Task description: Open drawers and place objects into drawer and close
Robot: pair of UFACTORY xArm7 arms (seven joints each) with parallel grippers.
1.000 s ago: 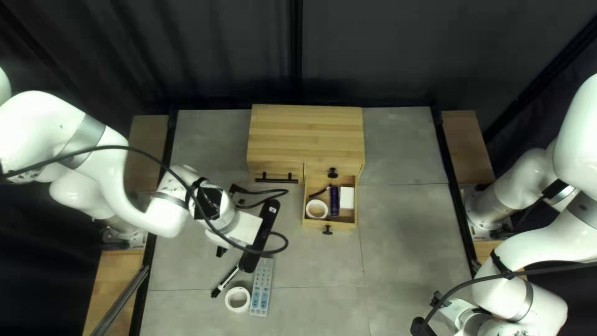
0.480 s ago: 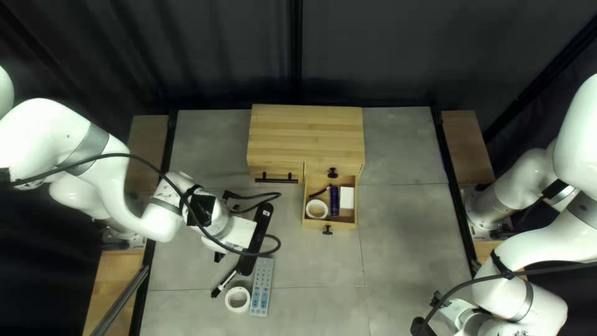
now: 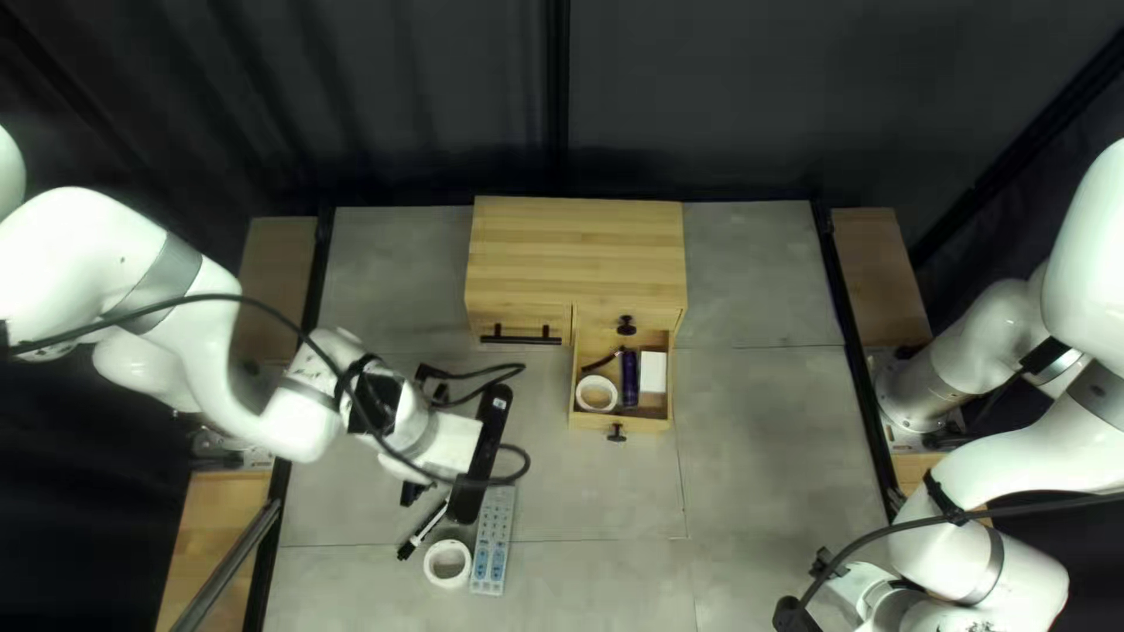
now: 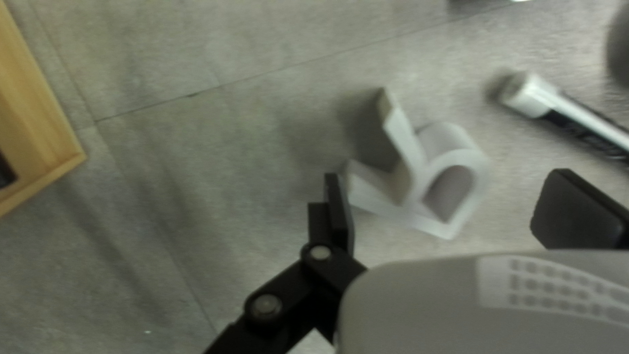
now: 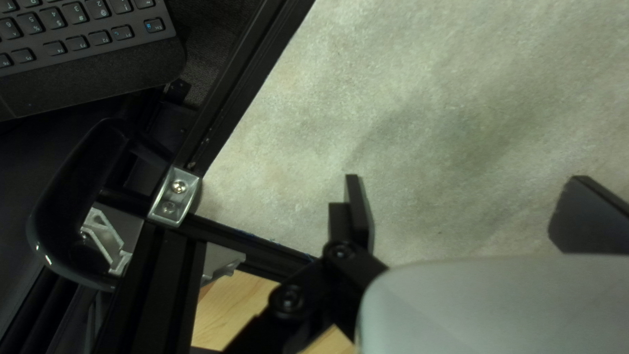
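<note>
Drawer (image 3: 586, 421) stood open; left of it, the left gripper (image 3: 418, 489), jaws apart, hung over a gray clip (image 4: 452, 141); right of the drawer, the right gripper (image 3: 794, 615) had its jaws spread.

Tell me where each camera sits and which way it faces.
Top left view: above the table's near edge, slanting down toward the curtain; left arm, right arm, cabinet and open drawer show.
Left wrist view: on that wrist, looking along the open left gripper at a gray piece; both fingers show.
Right wrist view: on that wrist, looking along the open right gripper at the table, a keyboard past its edge; both fingers show.
Top left and left wrist views share the marker.
</note>
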